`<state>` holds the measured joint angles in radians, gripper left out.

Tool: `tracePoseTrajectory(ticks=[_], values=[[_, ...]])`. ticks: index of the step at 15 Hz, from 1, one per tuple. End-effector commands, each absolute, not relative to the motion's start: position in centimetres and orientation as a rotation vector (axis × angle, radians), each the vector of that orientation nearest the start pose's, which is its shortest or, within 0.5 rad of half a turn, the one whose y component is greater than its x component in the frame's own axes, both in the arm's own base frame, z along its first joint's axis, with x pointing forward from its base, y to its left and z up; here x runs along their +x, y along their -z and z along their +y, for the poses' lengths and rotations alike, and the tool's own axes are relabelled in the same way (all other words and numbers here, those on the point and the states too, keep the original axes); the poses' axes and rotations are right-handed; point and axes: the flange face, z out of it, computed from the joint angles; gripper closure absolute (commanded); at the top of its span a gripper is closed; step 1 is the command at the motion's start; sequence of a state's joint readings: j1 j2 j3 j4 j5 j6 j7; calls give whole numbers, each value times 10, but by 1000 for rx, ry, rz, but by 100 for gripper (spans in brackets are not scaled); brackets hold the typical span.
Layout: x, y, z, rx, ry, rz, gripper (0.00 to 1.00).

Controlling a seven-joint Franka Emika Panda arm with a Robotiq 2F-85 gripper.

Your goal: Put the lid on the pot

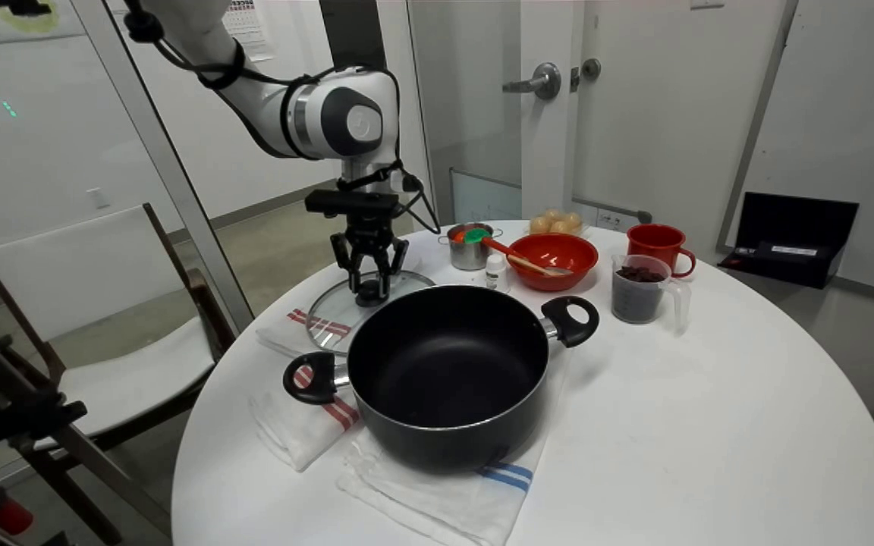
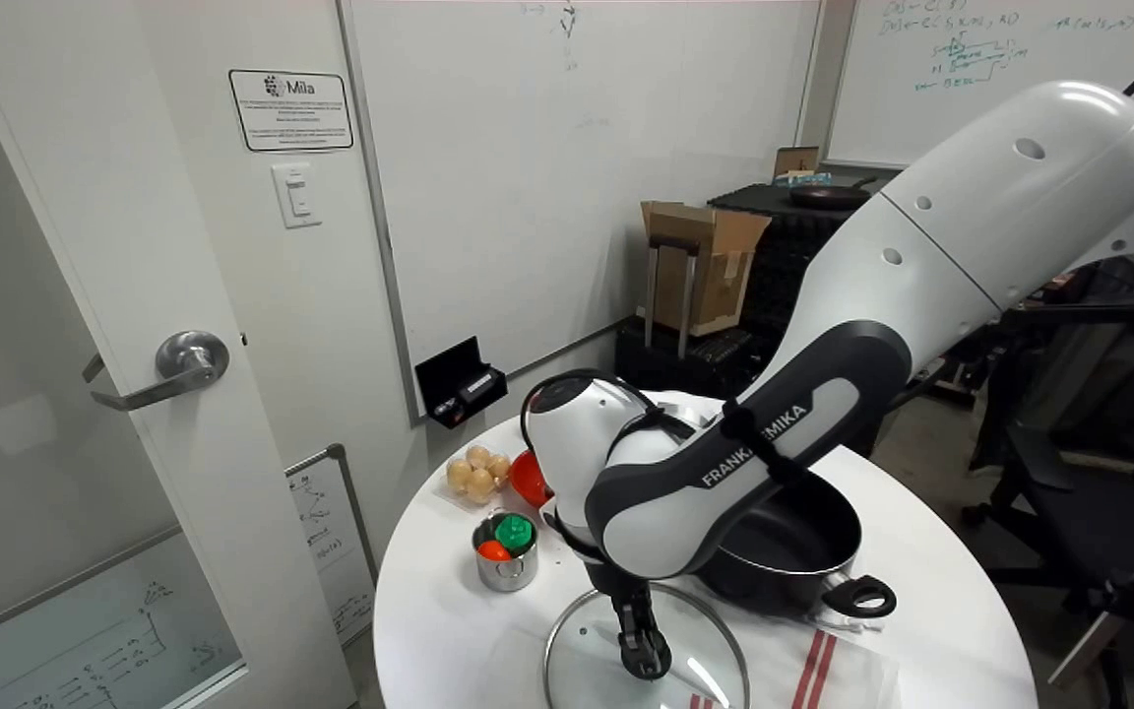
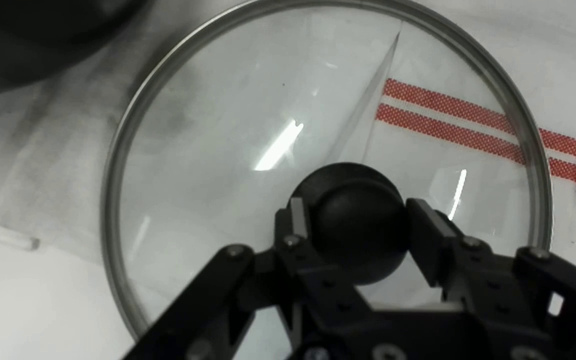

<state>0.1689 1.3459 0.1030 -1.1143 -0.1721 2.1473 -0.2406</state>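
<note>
A: Where's the lid [image 3: 248, 210]?

B: Just beside the pot [image 1: 444, 444], over the red-striped towel [image 1: 300, 428]. It's level, and the stripes show through the glass.

A: Resting there, or raised a little?

B: I can't tell.

A: And the gripper [image 3: 357, 220]?

B: Directly above the lid, pointing down, its fingers [image 3: 429, 240] pinching the dark knob [image 3: 360, 255] from both sides. In the wrist view both fingers touch it.

A: How does the pot stand?

B: Upright on the desk [image 1: 710, 409], on the blue-striped towel [image 1: 444, 497], its mouth uncovered. Its two handles [image 1: 322, 379] stick out on opposite sides, one reaching over the red-striped towel.

A: What shares the desk with them?

B: Beyond the pot in an exterior view, a steel pan [image 1: 470, 256] with something green [image 1: 475, 236] and something orange [image 1: 459, 237] at its top, a white bottle [image 1: 495, 273], and a red bowl [image 1: 547, 282] with a utensil [image 1: 530, 262] lying across it. Round tan things [image 1: 556, 224] sit behind the bowl.

A: And to the side of the bowl?

B: A red mug [image 1: 655, 243], and just in front of it a clear measuring cup [image 1: 636, 303] with dark contents [image 1: 640, 274].
</note>
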Motion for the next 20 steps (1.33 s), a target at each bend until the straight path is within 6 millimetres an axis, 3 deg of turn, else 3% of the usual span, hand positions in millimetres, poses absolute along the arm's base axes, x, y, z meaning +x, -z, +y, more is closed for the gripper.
tracePoseTrajectory(ticks=[1,20], values=[[671,39,163,-2995,-470,-905,75],[669,-81,178,-2992,-416,-910,75]])
